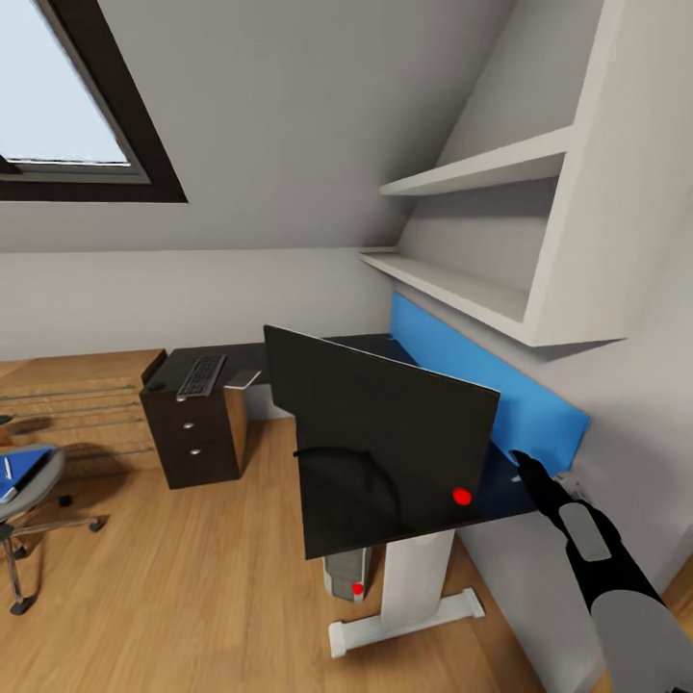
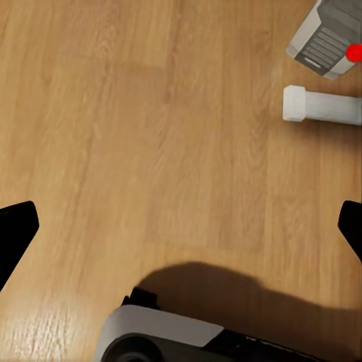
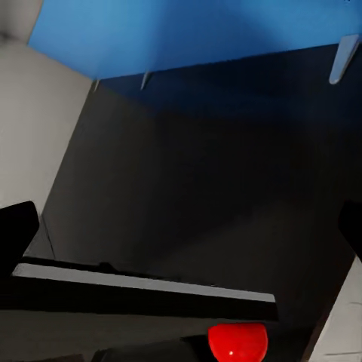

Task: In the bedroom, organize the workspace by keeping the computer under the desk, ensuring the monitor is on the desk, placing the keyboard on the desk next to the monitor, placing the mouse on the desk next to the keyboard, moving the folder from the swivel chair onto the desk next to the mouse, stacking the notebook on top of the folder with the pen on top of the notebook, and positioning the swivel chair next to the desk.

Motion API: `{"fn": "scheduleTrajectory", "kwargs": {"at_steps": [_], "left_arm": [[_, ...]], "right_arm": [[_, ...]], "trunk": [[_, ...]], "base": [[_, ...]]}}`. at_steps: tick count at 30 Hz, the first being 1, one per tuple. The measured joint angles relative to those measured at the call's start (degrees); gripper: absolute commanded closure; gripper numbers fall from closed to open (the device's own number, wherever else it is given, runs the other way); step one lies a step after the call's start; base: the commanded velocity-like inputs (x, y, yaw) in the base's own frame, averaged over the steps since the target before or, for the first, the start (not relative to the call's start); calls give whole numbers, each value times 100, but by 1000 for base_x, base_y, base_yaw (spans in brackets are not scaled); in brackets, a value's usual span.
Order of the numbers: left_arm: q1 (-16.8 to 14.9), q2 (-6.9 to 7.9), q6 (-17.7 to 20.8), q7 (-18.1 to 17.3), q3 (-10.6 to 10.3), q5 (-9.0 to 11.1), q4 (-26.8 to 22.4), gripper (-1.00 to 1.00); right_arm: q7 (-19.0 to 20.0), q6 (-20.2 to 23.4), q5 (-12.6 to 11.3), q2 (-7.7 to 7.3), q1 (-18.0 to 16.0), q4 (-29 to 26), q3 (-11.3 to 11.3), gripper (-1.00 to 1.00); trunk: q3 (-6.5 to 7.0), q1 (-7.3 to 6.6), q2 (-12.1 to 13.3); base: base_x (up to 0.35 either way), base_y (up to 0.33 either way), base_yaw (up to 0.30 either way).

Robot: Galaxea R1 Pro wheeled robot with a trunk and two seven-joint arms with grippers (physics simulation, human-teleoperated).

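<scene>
- From the head view, the big flat black monitor (image 1: 385,452) stands on the black top of the desk (image 1: 361,345), with a small red dot near its lower corner.
- The blue back panel (image 1: 500,385) runs along the wall behind the monitor, smooth and bright.
- The right gripper (image 1: 527,468) reaches up by the end of the desk, close to the monitor's edge and the blue panel. Its dark fingers look close together here, but I cannot tell for sure.
- The right wrist view looks down on the dark desk top (image 3: 204,173) and the monitor's thin top edge (image 3: 143,280), with its two black fingertips (image 3: 16,226) far apart at the sides, holding nothing.
- The keyboard (image 1: 202,374) lies flat at the far end of the desk, above the black drawer unit (image 1: 197,433) with round knobs.
- The silver-grey computer (image 1: 348,576) sits on the floor under the desk, beside the white leg (image 1: 409,587). The left wrist view shows its ribbed front (image 2: 328,38) and the white foot (image 2: 320,104) up close.
- The left gripper (image 2: 181,226) hangs over the wooden floor (image 2: 151,113), fingers wide and empty.
- The grey swivel chair (image 1: 29,491) stands well apart from the desk, with the blue folder (image 1: 21,469) on its seat.
</scene>
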Motion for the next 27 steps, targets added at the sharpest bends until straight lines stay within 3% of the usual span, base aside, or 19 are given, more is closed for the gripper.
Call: {"fn": "scheduleTrajectory", "kwargs": {"at_steps": [12, 17, 20, 27], "left_arm": [[0, -22, 4, 4, 3, 17, 0, -100], [0, -22, -1, 7, 6, 22, 0, -100], [0, -22, -3, 8, 5, 22, 0, -100], [0, -22, -4, 7, 7, 23, 2, -100]], "right_arm": [[13, 18, -16, 0, 0, 11, -213, -100], [14, 241, -69, 9, 1, 23, -751, -100], [14, 416, -196, 9, 1, 24, -917, -100], [16, 736, -984, 10, 2, 30, -1030, -100]], "trunk": [[0, 0, 0], [0, -2, 0], [0, 0, 0], [0, -1, 0]], "base": [[148, -32, 0], [176, -1, 0], [111, 0, 0], [76, 0, 0]]}}
